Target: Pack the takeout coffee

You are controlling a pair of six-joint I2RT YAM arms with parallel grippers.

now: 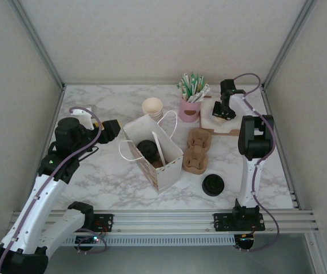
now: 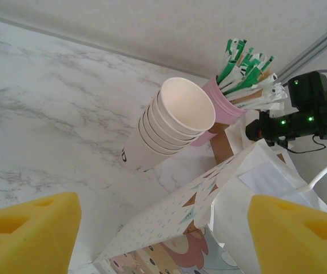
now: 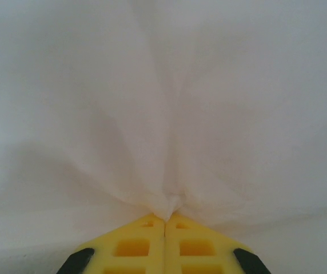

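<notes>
- Black round plastic caps the takeout coffee point(image 1: 147, 149), a small takeaway cup inside the open, patterned paper bag point(image 1: 166, 171) at the middle of the white marble-look table point(image 1: 95, 174).
- The left gripper point(image 1: 111, 131) hovers just beside the bag's left rim with its yellow foam pads point(image 2: 32, 228) spread wide apart and nothing between them. In the left wrist view the bag's upper edge lies ahead of the gap.
- The right gripper point(image 3: 164, 220) is near the far right corner, its yellow fingers pressed together on a puckered fold of white paper napkin point(image 3: 169, 114).
- Bare marble lies left of the bag and along the far edge.
- A stack of lidless cream paper cups point(image 1: 152, 107) stands just behind the bag, beside a pink holder of green-and-white wrapped straws point(image 1: 190, 109).
- Right of the bag the room is tighter: brown moulded cardboard cup carriers point(image 1: 196, 149) lie near its right wall.
- A loose black lid piece point(image 1: 213, 185) lies by the right arm, near the aluminium rail point(image 1: 169, 216) along the near edge.
</notes>
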